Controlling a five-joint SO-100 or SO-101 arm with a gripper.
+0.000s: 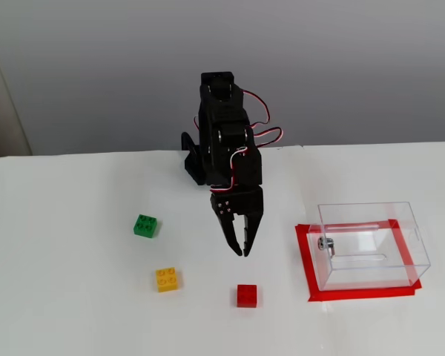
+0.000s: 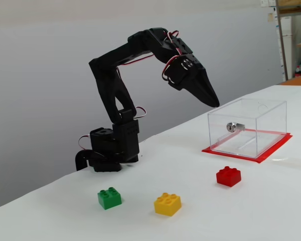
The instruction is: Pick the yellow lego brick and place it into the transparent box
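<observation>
Gripper [image 1: 242, 251]: jaws closed, empty, raised nearer the red brick [image 1: 246, 295] than the yellow brick [image 1: 167, 279]. Risk: descending here grabs nothing. Clear box [image 1: 367, 245]: empty.

A white table [image 1: 74, 297] carries the arm's base [image 2: 108, 150], the yellow lego brick [image 1: 167, 279], a green brick [image 1: 145, 225], a red brick [image 1: 246, 295] just below the gripper [image 1: 241, 251] in a fixed view, and the transparent box [image 1: 371, 245] on red tape [image 1: 305, 259] to its right.
</observation>
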